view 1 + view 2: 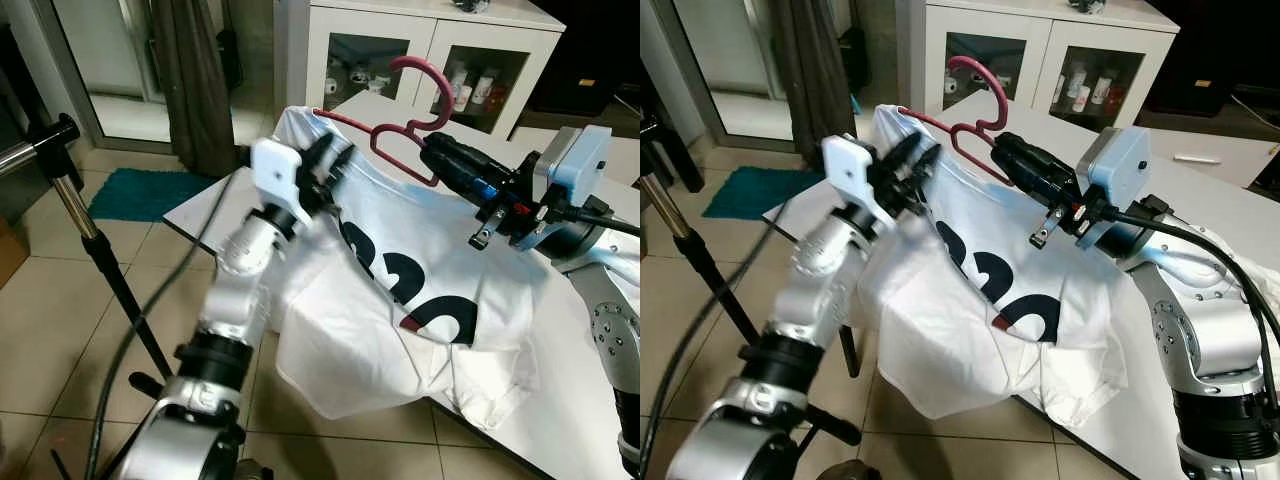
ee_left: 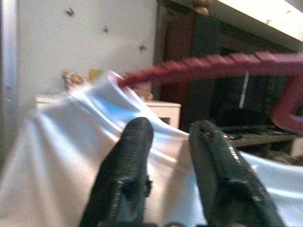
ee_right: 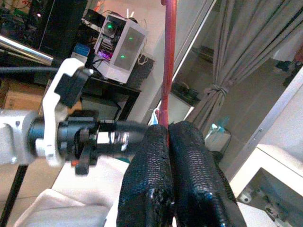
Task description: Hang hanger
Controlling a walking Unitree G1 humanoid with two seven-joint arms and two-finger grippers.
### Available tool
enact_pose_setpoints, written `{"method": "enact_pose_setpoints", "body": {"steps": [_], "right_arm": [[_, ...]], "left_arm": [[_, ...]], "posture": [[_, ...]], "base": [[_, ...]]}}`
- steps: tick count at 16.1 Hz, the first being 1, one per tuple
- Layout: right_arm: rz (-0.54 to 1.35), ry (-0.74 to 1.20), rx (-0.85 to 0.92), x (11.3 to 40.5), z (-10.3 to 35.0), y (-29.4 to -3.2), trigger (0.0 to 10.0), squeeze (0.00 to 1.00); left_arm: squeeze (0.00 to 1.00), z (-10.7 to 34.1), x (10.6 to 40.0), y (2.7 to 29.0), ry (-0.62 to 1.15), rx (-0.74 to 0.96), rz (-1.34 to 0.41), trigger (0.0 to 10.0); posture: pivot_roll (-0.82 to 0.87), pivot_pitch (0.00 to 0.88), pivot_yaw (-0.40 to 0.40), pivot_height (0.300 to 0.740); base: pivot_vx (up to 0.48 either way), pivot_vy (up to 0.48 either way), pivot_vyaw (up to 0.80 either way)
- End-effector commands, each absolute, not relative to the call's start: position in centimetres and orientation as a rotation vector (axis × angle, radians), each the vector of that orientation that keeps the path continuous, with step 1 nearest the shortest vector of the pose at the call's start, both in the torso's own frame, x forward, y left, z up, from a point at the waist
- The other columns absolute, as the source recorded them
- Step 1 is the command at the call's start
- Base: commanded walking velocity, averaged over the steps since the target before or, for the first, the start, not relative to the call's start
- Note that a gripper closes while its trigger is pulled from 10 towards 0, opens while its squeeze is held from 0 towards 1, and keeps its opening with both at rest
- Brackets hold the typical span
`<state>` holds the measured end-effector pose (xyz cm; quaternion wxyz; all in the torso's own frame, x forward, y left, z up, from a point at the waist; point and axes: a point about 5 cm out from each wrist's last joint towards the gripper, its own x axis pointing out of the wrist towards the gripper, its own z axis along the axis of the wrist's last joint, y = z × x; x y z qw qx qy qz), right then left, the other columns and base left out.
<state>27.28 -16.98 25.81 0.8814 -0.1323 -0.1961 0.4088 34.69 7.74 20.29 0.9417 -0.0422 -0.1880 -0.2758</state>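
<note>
The right gripper (image 1: 432, 152) was shut tight on the red hanger (image 1: 405, 125), holding it by the thin bar near the hook. You could see the two black fingers (image 3: 170, 156) squeezed together on the red bar in the right wrist view. The hanger was up in the air above the far edge of the white table (image 1: 1240, 215), with its hook pointing up.

A white T-shirt (image 1: 400, 300) with dark letters was draped over the near edge of the table. One arm of the hanger was already tucked inside the shirt near its neck. The left gripper (image 1: 915, 160) had its two fingers (image 2: 125, 161) apart, and shirt cloth lay between them by the shoulder. I could not tell for sure if they were pinching the cloth.

So the job looked only partly done. The shirt seemed half on the hanger, and part of it hung loose off the table. The other side probably needed to go in. Then the hanger would need to go on something. A black stand with a bar (image 1: 50, 140) stood near the robot's left side, and that may be the place for it.
</note>
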Motion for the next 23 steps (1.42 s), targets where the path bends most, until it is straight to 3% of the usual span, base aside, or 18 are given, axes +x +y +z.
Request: {"method": "enact_pose_setpoints", "body": {"steps": [1,2,19,20,21,23], "right_arm": [[0.850,-0.429,-0.287,27.3,26.4,-17.0,0.0,0.00],[0.853,-0.428,-0.286,27.2,26.4,-17.0,0.0,0.00],[0.883,-0.417,-0.230,26.7,26.4,-17.3,0.0,0.00],[0.891,-0.420,-0.228,26.6,26.4,-17.0,0.0,0.00],[0.893,-0.421,-0.228,26.6,26.4,-16.9,0.0,0.00],[0.889,-0.422,-0.227,26.7,26.4,-17.0,0.0,0.00]], "left_arm": [[0.00,20.7,35.0,7.9,-0.390,-0.088,-0.543,1.5],[0.00,20.9,35.2,8.3,-0.397,-0.099,-0.521,0.0],[0.00,20.9,35.3,8.2,-0.407,-0.080,-0.542,0.0],[0.00,21.0,35.4,8.1,-0.402,-0.091,-0.544,3.5],[1.00,21.1,35.3,7.9,-0.414,-0.104,-0.562,10.0],[1.00,21.1,34.8,7.5,-0.438,-0.062,-0.594,10.0]], "posture": [[0.03,0.000,-0.034,0.723],[0.03,0.000,-0.034,0.723],[0.03,0.000,-0.025,0.723],[0.03,0.000,-0.025,0.723],[0.03,0.000,-0.025,0.723],[0.03,0.000,-0.025,0.723]], "base": [[0.000,0.000,0.00],[0.000,0.000,0.00],[0.000,0.000,0.00],[0.000,0.000,0.00],[0.000,0.000,0.00],[0.000,0.000,0.00]]}}
